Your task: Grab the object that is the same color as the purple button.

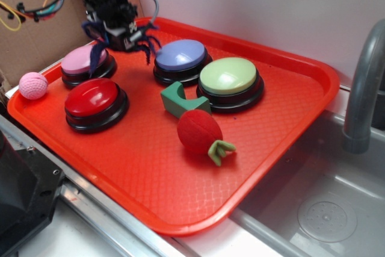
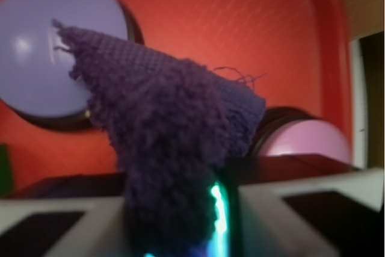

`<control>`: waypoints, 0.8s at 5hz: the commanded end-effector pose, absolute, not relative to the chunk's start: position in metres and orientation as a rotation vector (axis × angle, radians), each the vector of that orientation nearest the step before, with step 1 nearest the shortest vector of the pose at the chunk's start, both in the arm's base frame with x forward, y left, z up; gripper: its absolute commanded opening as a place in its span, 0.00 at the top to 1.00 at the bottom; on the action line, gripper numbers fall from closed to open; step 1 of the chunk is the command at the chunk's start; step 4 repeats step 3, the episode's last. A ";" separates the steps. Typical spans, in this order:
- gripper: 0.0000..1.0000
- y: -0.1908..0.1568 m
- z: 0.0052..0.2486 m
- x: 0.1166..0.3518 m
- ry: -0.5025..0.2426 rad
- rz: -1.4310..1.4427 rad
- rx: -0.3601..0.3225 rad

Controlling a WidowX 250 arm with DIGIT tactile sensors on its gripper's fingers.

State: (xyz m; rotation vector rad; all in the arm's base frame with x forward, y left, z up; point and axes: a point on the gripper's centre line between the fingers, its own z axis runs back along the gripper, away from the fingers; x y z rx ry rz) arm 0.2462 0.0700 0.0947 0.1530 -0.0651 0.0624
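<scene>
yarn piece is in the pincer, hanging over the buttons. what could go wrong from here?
1. The purple yarn piece is limp and bunched between the pincer fingers; it might slip out.
2. Loose strands dangle over the pink button and near the purple button; they could drag or snag there.

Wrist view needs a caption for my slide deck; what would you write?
Gripper shut on purple yarn, held above the red tray between the purple button and pink button.
</scene>
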 end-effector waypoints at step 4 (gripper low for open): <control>1.00 0.078 0.189 0.238 -0.233 0.169 0.057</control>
